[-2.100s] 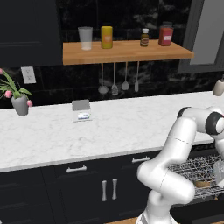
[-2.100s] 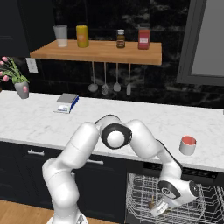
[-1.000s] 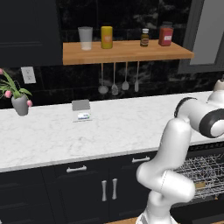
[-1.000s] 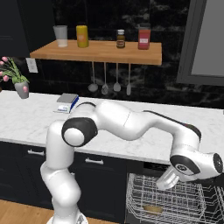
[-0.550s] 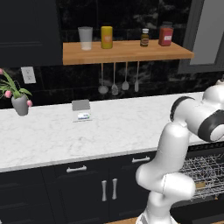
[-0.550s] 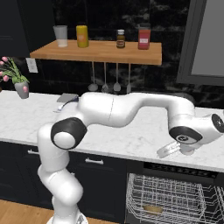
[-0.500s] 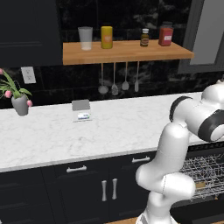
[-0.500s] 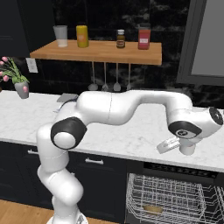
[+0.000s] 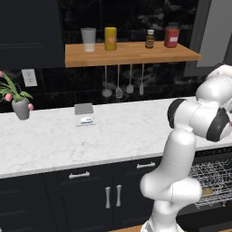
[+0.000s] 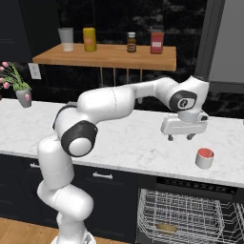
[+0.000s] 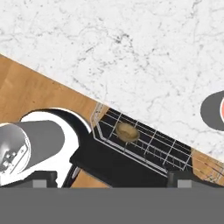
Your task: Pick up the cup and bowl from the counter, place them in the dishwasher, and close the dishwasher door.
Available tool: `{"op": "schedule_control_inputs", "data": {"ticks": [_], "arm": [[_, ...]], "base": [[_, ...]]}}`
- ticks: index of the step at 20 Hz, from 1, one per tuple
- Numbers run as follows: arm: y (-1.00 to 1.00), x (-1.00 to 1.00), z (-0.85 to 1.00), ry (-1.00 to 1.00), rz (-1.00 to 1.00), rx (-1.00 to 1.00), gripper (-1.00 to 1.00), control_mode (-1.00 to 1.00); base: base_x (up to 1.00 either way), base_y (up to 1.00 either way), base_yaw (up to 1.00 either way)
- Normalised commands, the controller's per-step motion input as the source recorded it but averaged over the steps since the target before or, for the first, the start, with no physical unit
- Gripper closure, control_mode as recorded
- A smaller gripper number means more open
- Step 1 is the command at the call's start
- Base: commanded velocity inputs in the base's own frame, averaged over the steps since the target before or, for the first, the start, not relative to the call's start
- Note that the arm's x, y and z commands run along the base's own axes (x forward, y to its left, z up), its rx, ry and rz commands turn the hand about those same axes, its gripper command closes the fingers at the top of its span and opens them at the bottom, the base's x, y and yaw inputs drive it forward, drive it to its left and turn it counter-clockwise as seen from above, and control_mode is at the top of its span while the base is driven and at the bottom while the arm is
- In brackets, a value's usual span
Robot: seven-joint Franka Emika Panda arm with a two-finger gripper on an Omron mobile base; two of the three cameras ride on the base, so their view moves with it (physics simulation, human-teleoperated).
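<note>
My gripper hangs open and empty a little above the white marble counter. It points down, and its fingers grip nothing. The cup, grey with a red top, stands on the counter just right of the gripper and lower, apart from it; it also shows at the right edge of the hand view as the cup. The tan bowl lies in the silver wire rack pulled out of the black dishwasher. The dishwasher door stands open.
A wooden shelf with a glass, a yellow jar and bottles hangs above the counter, with utensils under it. A flower vase and a small grey holder stand at the left. Navy cabinets run below.
My arm has lifted out of the dishwasher rack and swung up over the counter, beside the cup. The bowl has stayed in the rack. The jaws remained open.
</note>
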Motion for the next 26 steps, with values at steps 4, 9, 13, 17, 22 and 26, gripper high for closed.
{"op": "schedule_control_inputs", "data": {"ticks": [4, 9, 13, 17, 22, 26], "arm": [[-0.08, 0.31, -0.24, 0.0, 0.0, 0.03, -1.0, -1.0], [-0.24, 0.27, -0.48, -0.03, 0.0, 0.08, -1.0, -1.0], [-0.33, 0.44, -0.65, -0.07, -0.04, 0.02, -1.0, -1.0], [-0.3, 0.42, -0.56, -0.1, -0.07, 0.0, -1.0, -1.0], [-0.23, 0.34, -0.27, -0.06, -0.08, 0.0, -1.0, -1.0], [-0.19, 0.03, 0.0, -0.02, -0.05, 0.0, -1.0, -1.0]], "base": [[0.0, 0.0, 0.0], [0.0, 0.0, 0.0], [0.0, 0.0, 0.0], [0.0, 0.0, 0.0], [0.0, 0.0, 0.0], [0.0, 0.0, 0.0]]}}
